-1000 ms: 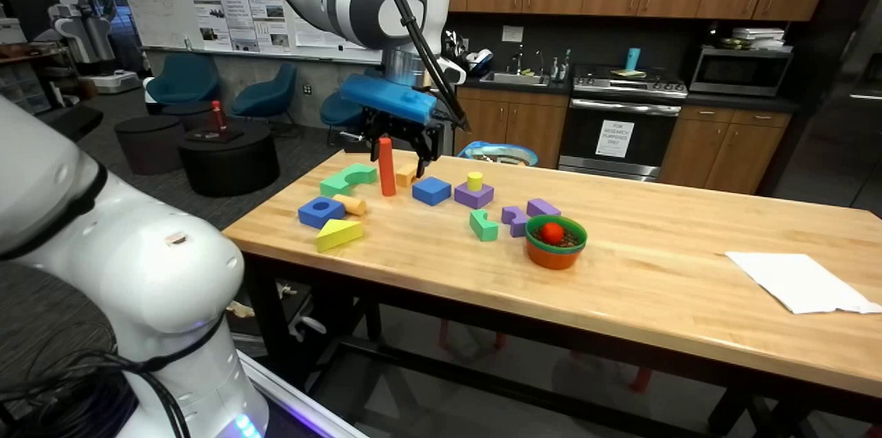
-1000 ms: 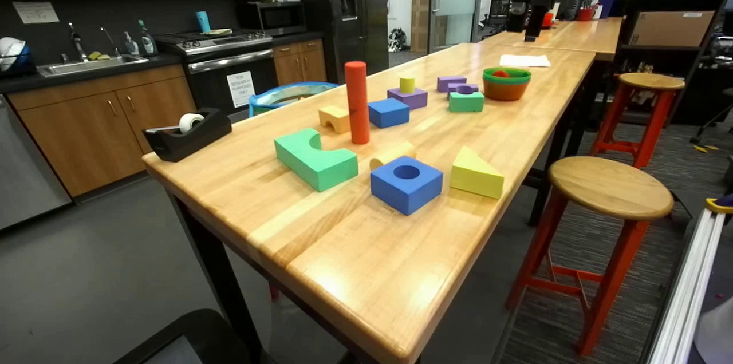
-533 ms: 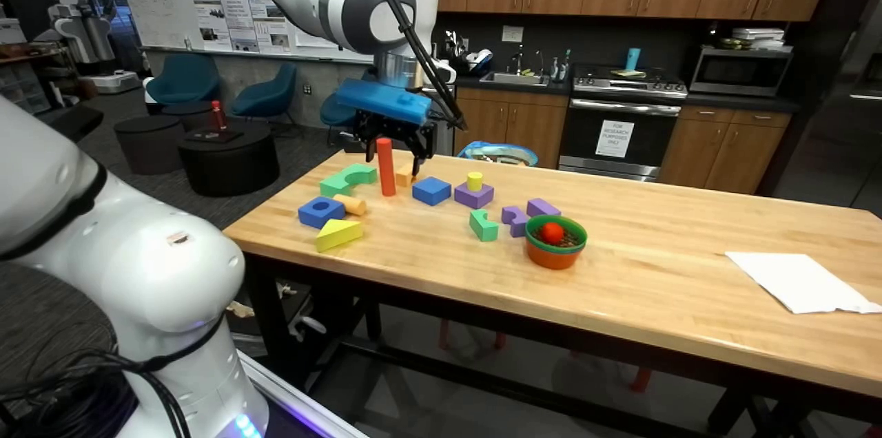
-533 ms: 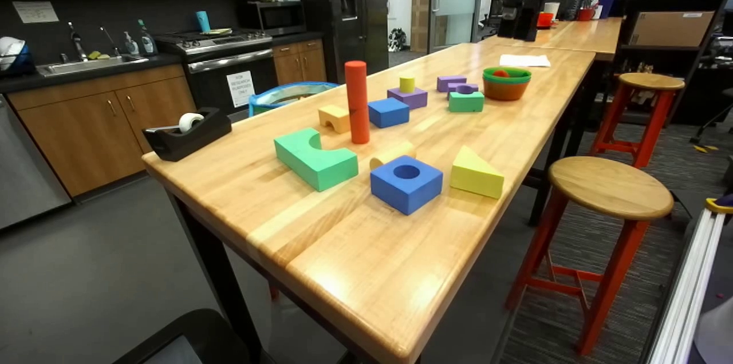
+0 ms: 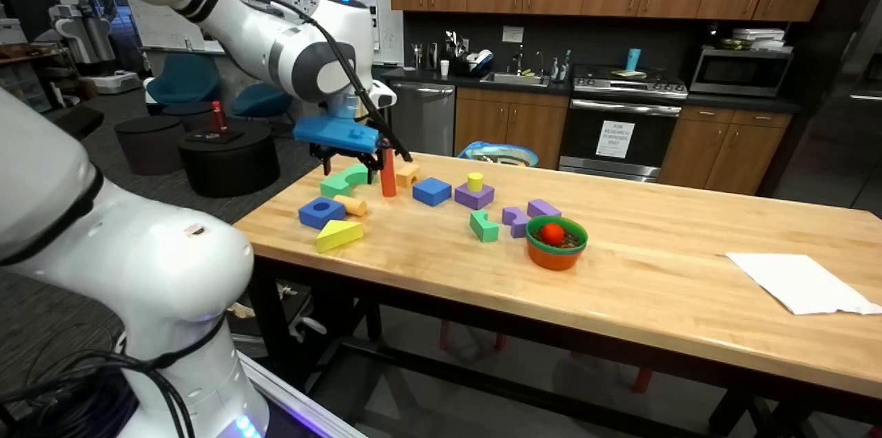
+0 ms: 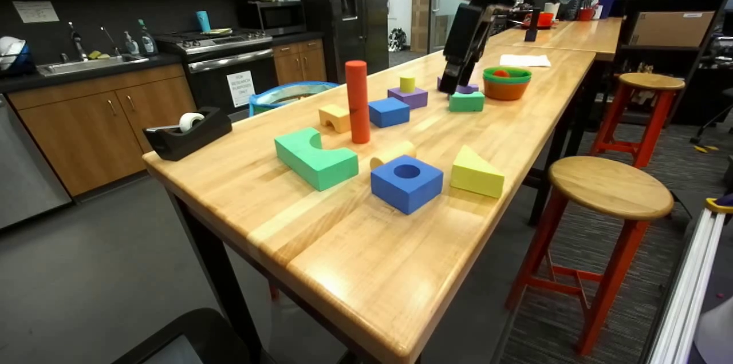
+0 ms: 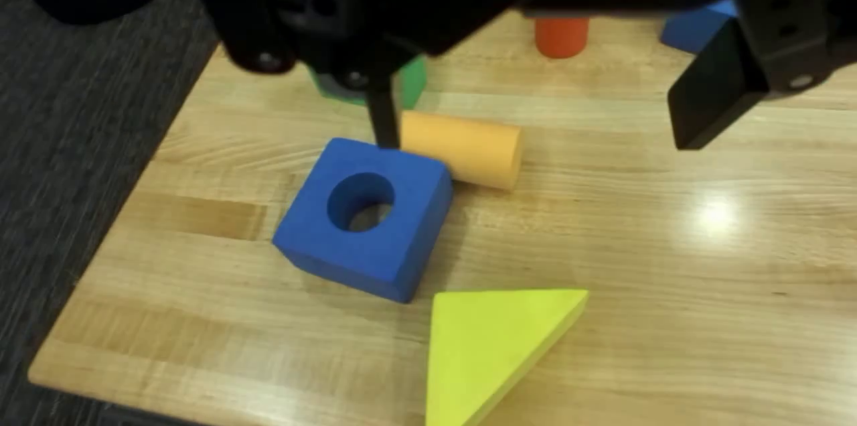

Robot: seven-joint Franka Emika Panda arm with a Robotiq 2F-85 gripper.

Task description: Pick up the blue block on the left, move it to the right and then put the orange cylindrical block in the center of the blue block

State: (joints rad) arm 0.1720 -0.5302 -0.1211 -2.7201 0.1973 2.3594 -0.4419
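The blue block with a round hole in its top (image 5: 322, 212) lies flat at the left end of the table. It also shows in an exterior view (image 6: 407, 184) and in the wrist view (image 7: 365, 218). The orange cylindrical block (image 6: 358, 103) stands upright on the table. My gripper hides part of it in an exterior view (image 5: 388, 176), and only its lower end shows in the wrist view (image 7: 561, 37). My gripper (image 7: 539, 145) is open with nothing between its fingers. It hangs above the table (image 5: 349, 173), and one finger overlaps the blue block's edge in the wrist view.
A light orange cylinder (image 7: 462, 148) lies against the blue block. A yellow wedge (image 7: 495, 352), a green arch (image 6: 315, 161), an orange arch (image 6: 334, 118) and a solid blue block (image 6: 389, 113) are close by. Purple blocks, a bowl (image 6: 506, 89) and a tape dispenser (image 6: 186, 135) stand farther off.
My gripper has moved left in an exterior view, from behind the orange cylinder toward the blue block with the hole. It appears larger and turned in another exterior view. The blocks have not moved.
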